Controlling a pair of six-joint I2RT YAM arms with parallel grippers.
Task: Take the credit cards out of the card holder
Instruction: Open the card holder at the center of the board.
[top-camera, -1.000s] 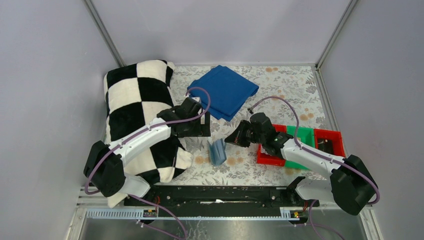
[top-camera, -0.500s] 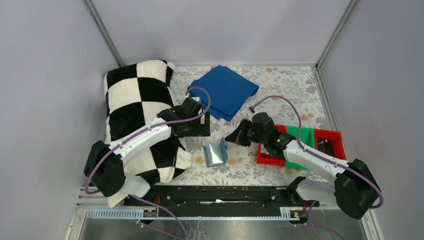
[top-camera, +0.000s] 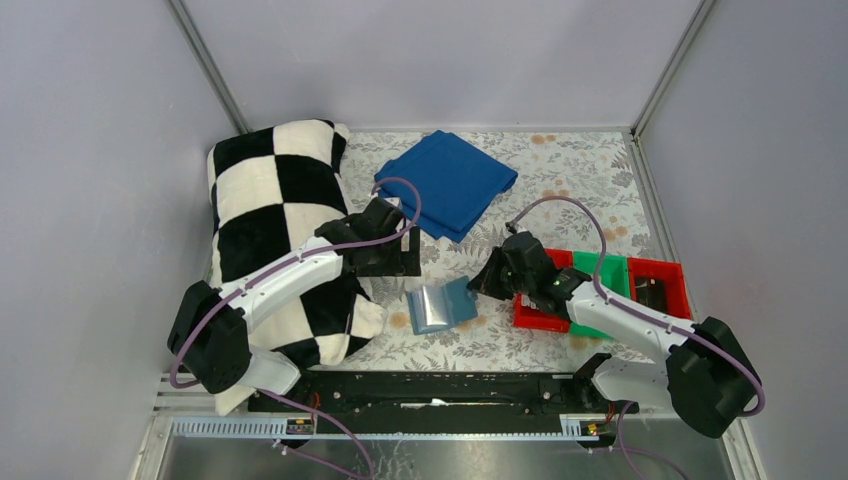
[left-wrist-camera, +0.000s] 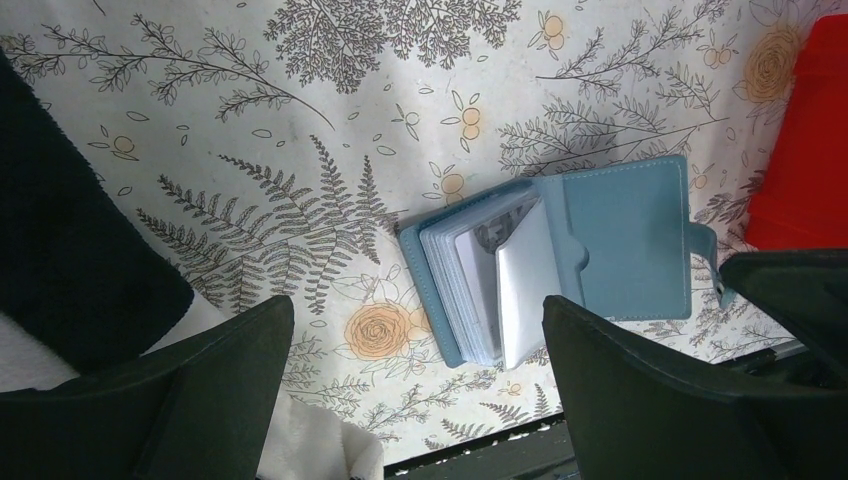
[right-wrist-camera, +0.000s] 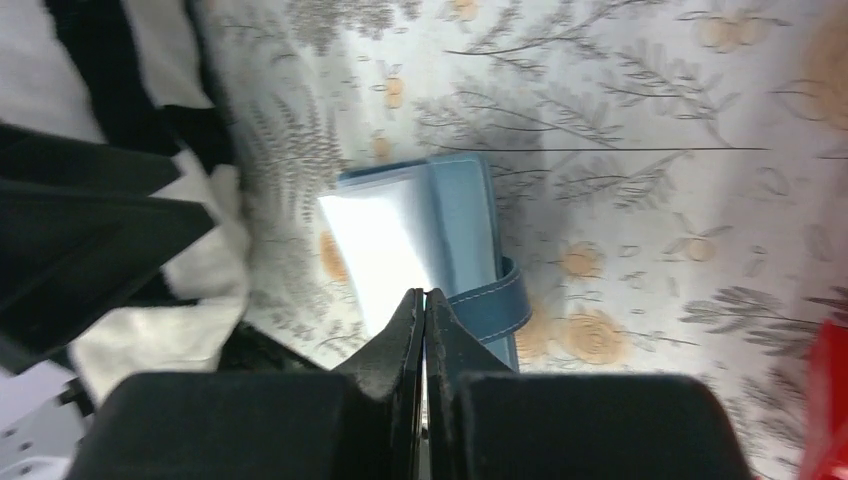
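Left wrist: credit cards, print illegible

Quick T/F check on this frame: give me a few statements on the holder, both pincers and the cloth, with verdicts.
1. The card holder lies open on the table. True.
2. The left pincer is clamped on a card. False: it stands wide open above the holder and holds nothing.
3. The right pincer is shut. True.
4. The blue cloth sits in a red bin. False: it lies folded on the table, at the far side.
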